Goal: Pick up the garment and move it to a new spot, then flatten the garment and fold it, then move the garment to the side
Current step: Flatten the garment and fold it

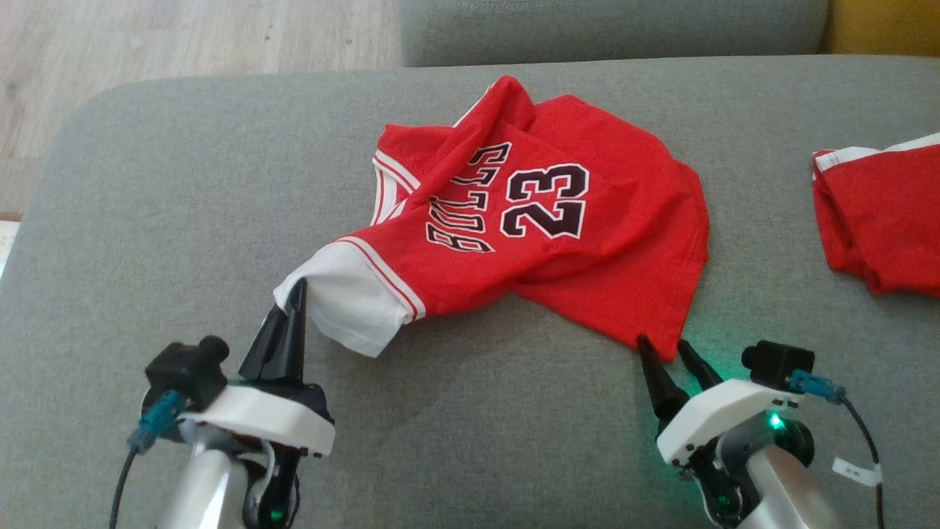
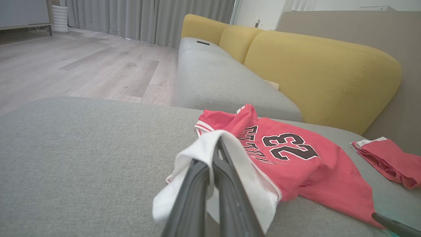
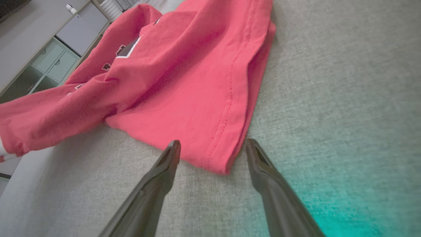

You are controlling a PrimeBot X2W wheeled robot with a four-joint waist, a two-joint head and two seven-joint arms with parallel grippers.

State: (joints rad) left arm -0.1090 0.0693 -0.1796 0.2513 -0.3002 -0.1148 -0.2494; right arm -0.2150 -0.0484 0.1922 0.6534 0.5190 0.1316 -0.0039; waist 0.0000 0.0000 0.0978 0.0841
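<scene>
The garment is a red jersey with "BULLS 23" in black and white-trimmed sleeves, lying crumpled on the grey cushion. My left gripper is shut on its white sleeve end at the lower left; in the left wrist view the white cloth drapes over my pinched fingers. My right gripper stands open at the jersey's lower right hem corner. The right wrist view shows that red corner lying between my two spread fingertips, with neither finger pressing the cloth.
A second red garment lies folded at the cushion's right edge. Beyond the cushion stands a grey and yellow sofa, with wooden floor at the far left. Bare grey cushion surrounds the jersey in front and to the left.
</scene>
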